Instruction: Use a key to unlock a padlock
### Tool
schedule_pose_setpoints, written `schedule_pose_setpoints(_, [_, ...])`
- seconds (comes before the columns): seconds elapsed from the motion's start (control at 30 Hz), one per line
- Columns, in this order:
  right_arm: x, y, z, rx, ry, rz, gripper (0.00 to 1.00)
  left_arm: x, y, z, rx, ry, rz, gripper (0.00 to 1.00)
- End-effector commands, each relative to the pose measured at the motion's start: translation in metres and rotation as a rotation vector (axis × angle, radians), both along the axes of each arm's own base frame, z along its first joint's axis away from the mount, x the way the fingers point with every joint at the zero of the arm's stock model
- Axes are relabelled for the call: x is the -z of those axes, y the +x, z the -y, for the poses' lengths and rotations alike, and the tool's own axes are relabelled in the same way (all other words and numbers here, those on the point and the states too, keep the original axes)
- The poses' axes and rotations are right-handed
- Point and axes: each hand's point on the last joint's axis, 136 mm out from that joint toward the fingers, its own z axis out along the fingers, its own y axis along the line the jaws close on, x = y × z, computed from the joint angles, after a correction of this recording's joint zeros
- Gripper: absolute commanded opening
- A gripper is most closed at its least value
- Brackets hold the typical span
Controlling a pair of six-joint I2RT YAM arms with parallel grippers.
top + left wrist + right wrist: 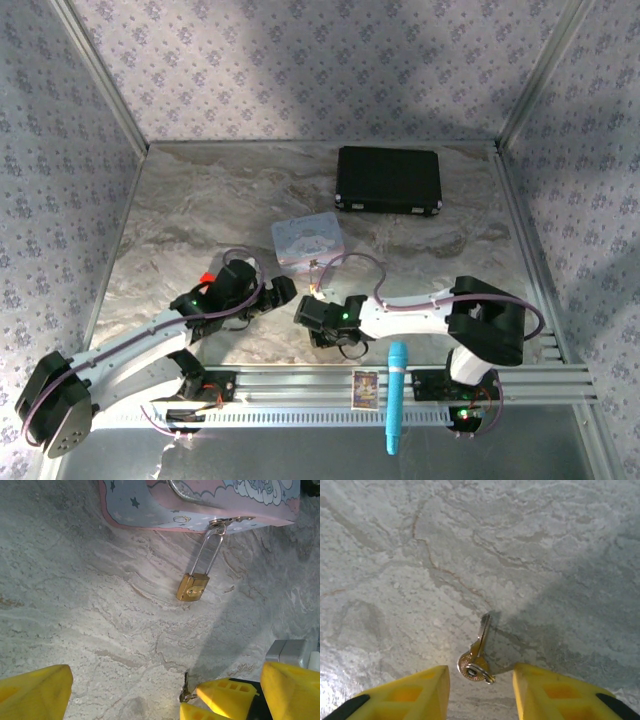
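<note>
The fingers (415, 692) of the right gripper (481, 670) are seen spread apart. The key (479, 650) lies flat on the marbled table (395, 555) in the gap between them, not yet clamped and, as far as can be told, touching neither pad. The key's ringed head is nearest the wrist at 6 o'clock, and its blade points toward 12 o'clock.

The left gripper (169, 672) is likewise held released, with nothing between its fingers (35, 695), and it is aimed at the padlock (192, 586). The padlock lies on the table at about 3 o'clock from the left gripper in the overhead view. Its shackle is threaded through the hasp of the pastel tin (135, 510) and appears shut. In the overhead view both grippers are found close together at 6 o'clock of the tin, the right at about 4 o'clock from the left.

Little of the task is judged done: the key is bracketed but not grasped. Much is left — the key must be pinched and lifted, the padlock body probably steadied, and the blade lined up with the keyway, inserted and turned until the shackle is freed.
</note>
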Motion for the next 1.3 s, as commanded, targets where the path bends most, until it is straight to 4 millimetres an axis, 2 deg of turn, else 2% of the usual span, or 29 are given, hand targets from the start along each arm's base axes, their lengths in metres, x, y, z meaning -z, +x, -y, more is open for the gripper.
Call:
schedule_pose_setpoints(0.0, [0.008, -0.004, 0.006, 0.025, -0.053, -0.022, 0.38, 0.0, 0.0, -0.002, -0.018, -0.005, 0.005, 0.96])
schedule_pose_setpoints(0.13, [0.013, -0.004, 0.002, 0.008, -0.041, -0.023, 0.31, 0.001, 0.001, -0.003, -0.023, -0.002, 0.008, 0.96])
schedule_pose_setpoints(0.23, [0.017, -0.003, -0.003, -0.006, 0.005, -0.043, 0.2, 0.002, 0.002, -0.004, -0.031, 0.002, 0.01, 0.96])
schedule_pose_setpoints(0.3, [0.016, -0.002, -0.003, -0.012, 0.022, -0.039, 0.19, 0.002, 0.002, -0.003, -0.033, -0.003, 0.011, 0.96])
schedule_pose_setpoints(0.5, [0.012, -0.002, 0.005, -0.06, 0.077, -0.044, 0.07, 0.003, 0.006, -0.002, -0.043, -0.004, 0.022, 0.95])
schedule_pose_setpoints(0.57, [0.009, -0.002, 0.009, -0.098, 0.09, -0.044, 0.04, 0.0, 0.007, 0.003, -0.028, -0.03, 0.035, 0.89])
schedule_pose_setpoints(0.77, [-0.021, 0.003, 0.019, -0.217, 0.225, -0.016, 0.0, -0.026, 0.011, 0.033, 0.068, -0.183, 0.158, 0.78])
schedule_pose_setpoints(0.93, [-0.051, 0.014, 0.027, -0.27, 0.326, 0.021, 0.0, -0.041, 0.011, 0.049, 0.099, -0.289, 0.187, 0.76])
schedule_pose_setpoints(1.03, [-0.067, 0.021, 0.031, -0.271, 0.369, 0.043, 0.0, -0.045, 0.012, 0.054, 0.034, -0.381, 0.133, 0.76])
schedule_pose_setpoints(1.13, [-0.083, 0.029, 0.03, -0.251, 0.422, 0.073, 0.0, -0.041, 0.013, 0.051, -0.111, -0.461, 0.041, 0.76])
schedule_pose_setpoints(1.27, [-0.108, 0.041, 0.022, -0.225, 0.504, 0.142, 0.0, -0.037, 0.012, 0.053, -0.245, -0.567, -0.063, 0.75])
